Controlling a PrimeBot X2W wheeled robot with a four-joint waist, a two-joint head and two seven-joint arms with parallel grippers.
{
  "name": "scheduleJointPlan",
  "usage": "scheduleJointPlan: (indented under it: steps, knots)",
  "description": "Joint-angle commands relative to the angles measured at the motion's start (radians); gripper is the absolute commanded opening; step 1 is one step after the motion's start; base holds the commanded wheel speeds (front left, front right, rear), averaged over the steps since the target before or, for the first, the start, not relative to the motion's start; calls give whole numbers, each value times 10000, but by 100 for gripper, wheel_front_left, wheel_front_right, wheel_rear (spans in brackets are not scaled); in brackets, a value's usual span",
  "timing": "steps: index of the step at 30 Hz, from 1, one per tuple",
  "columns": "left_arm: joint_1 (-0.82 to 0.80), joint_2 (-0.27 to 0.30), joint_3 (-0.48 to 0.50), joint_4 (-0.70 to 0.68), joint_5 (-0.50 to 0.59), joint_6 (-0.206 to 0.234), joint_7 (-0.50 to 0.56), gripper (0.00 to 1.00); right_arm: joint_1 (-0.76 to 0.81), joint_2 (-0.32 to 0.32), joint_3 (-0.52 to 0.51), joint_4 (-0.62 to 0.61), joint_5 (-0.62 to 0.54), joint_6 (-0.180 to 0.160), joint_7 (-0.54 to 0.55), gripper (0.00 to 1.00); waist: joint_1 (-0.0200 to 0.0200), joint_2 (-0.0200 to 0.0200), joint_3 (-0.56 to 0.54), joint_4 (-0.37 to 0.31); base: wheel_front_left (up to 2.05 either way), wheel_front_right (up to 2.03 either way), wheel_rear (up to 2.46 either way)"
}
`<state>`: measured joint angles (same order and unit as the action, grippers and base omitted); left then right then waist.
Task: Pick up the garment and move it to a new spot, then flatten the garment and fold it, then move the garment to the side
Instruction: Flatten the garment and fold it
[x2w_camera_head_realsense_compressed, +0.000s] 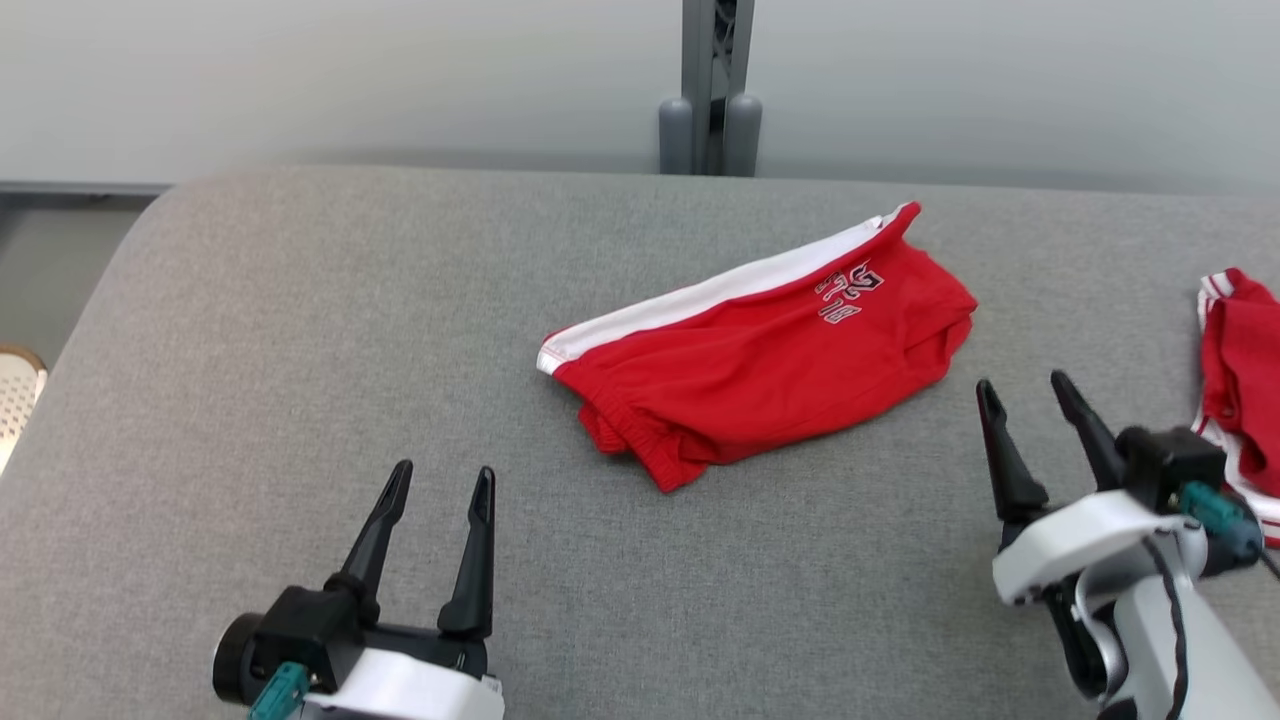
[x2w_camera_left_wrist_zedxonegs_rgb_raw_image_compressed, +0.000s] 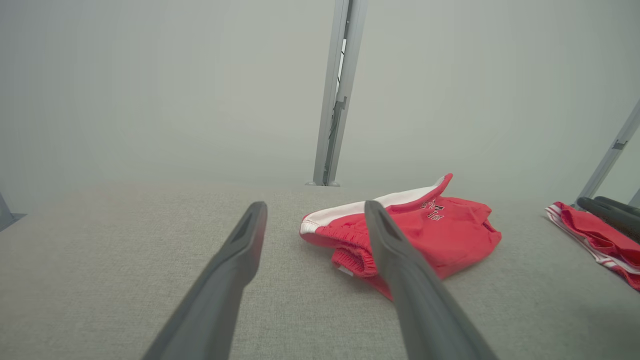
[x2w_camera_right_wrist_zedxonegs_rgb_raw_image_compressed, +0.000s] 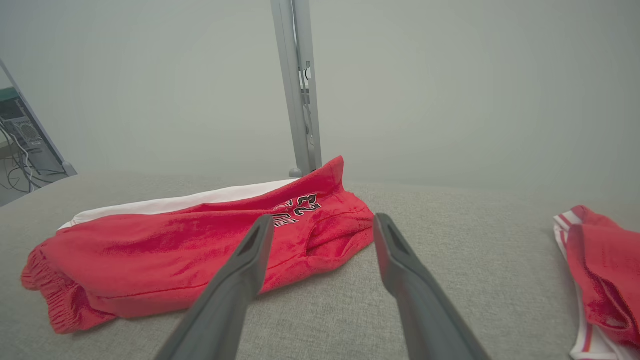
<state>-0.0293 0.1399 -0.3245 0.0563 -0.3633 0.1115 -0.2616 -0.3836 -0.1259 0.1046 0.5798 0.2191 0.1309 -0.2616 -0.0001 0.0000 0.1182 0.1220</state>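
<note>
On table (x2w_camera_head_realsense_compressed: 300, 330), garment (x2w_camera_head_realsense_compressed: 760, 350), long axis left-to-right

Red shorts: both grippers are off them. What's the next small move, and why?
Probably ease the right gripper forward and left onto the near edge of the red shorts. Its jaws stand open and empty, it sits closer than the left gripper, and the shorts lie rumpled and unheld on the grey table.

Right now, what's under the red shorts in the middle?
The red shorts lie on the grey fabric surface, which shows all around them. Anything beneath the cloth is hidden.
</note>
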Motion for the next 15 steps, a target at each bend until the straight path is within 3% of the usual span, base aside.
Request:
scheduleJointPlan:
  steps: [1,9,15]
  knots:
    - [259,-66,155,-104,193,-92,-38,100,477,122,-157,-266,-103,-4,-47,100,1,0,-335,-120,0,0,0]
    - [1050,-319,653,-226,563,-321,-39,100,1967,595,-347,-835,87,-4,-49,100,1,0,-918,-420,0,0,0]
    - [1389,-453,767,-200,732,-564,-39,100,2003,670,-438,-716,174,-4,-47,100,1,0,-916,-486,0,0,0]
